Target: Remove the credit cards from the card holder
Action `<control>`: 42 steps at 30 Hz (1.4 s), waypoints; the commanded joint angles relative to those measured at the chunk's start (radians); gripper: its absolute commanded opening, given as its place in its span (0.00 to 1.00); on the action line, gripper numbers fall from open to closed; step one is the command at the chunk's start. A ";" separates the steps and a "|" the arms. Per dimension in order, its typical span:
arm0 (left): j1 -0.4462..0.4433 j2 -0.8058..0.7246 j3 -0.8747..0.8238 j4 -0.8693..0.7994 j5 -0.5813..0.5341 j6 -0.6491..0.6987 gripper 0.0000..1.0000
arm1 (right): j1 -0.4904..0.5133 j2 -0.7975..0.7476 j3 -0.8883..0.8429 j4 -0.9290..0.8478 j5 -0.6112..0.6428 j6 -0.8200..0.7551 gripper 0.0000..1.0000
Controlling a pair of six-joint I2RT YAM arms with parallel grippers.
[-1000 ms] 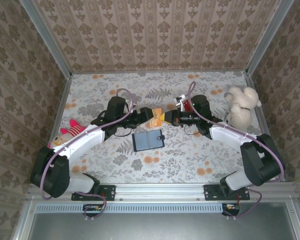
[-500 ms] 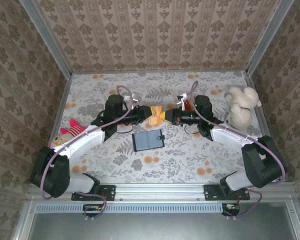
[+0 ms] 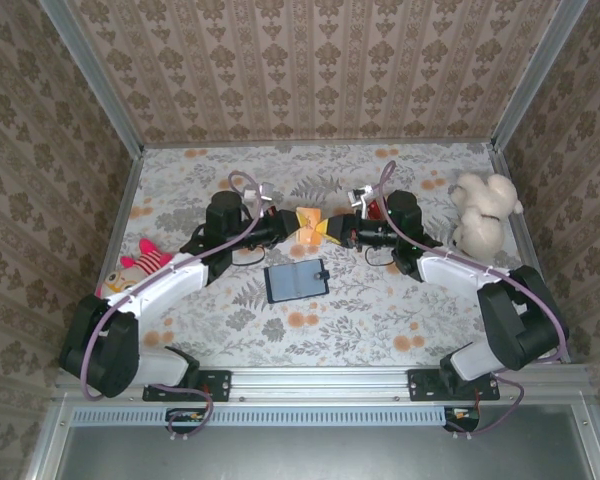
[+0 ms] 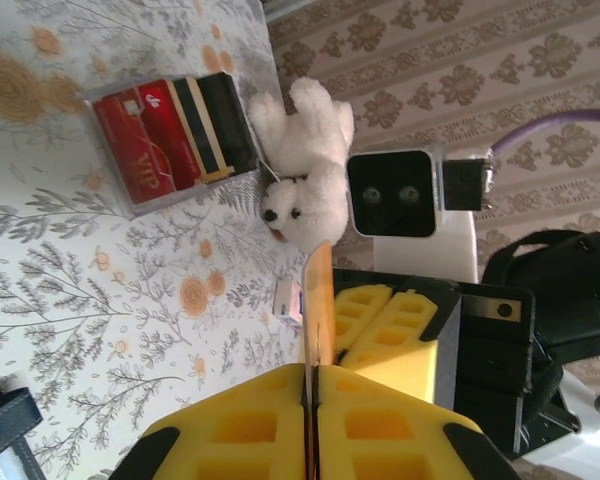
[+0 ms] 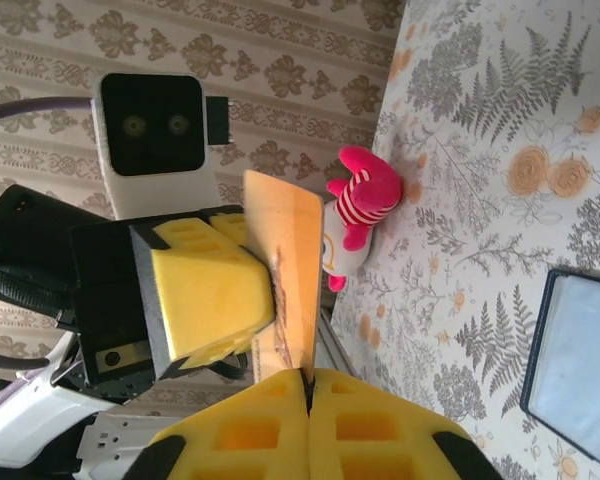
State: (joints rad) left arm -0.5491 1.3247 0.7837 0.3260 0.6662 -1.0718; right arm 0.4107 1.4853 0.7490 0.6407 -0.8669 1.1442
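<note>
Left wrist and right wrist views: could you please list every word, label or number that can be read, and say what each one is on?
"VIP": gold letters, lying sideways in the left wrist view, on the red card.
Small pale logo on the same card: too small to read.
Orange card in the right wrist view: dark specks along one edge, too blurred to read as text.

text: "VIP" | on: red face of striped block (image 4: pixel 150 150)
</note>
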 commanded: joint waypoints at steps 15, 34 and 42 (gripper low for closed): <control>0.087 -0.013 0.123 -0.686 -0.354 0.385 0.92 | -0.143 -0.025 0.306 -0.827 0.253 -0.621 0.00; 0.140 0.049 0.113 -0.768 -0.422 0.434 1.00 | -0.266 0.199 0.662 -1.293 0.781 -1.142 0.00; 0.141 0.074 0.113 -0.756 -0.401 0.415 1.00 | -0.313 0.280 0.695 -1.322 0.727 -1.169 0.00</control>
State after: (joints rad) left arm -0.4160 1.3823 0.8803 -0.4202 0.2573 -0.6647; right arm 0.1112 1.7439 1.4082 -0.6369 -0.1070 0.0170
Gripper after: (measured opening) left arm 0.999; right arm 0.045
